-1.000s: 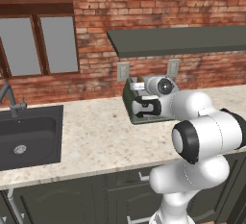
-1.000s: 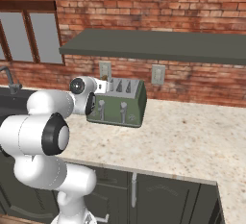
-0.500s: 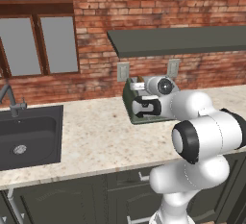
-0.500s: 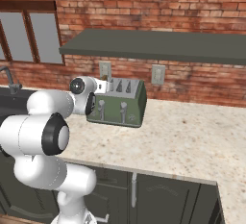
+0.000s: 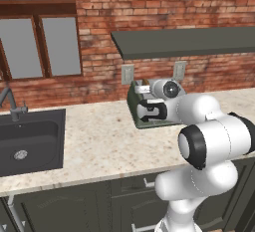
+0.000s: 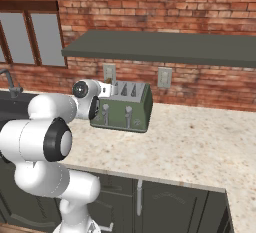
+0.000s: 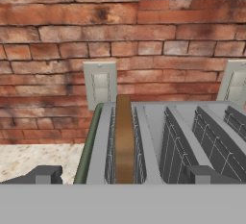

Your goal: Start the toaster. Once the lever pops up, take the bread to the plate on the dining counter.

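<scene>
The sage-green toaster (image 6: pixel 125 109) stands on the stone worktop against the brick wall, with two silver levers on its front. The bread (image 7: pixel 124 139), a brown slice, stands on edge in the toaster's leftmost slot. My gripper (image 7: pixel 124 176) hovers open just above the toaster's top at its left end, one fingertip on each side of that slot, with nothing between them. From the right base view, the gripper (image 6: pixel 111 88) sits at the toaster's upper left corner. In the left base view my arm covers most of the toaster (image 5: pixel 144 119). The plate and the dining counter are out of view.
A dark sink (image 5: pixel 30 141) with a faucet (image 5: pixel 10 101) lies left on the worktop. A grey shelf (image 6: pixel 165 47) hangs above the toaster, and two wall outlets (image 7: pixel 100 83) sit behind it. Bare worktop (image 6: pixel 200 137) stretches right of the toaster.
</scene>
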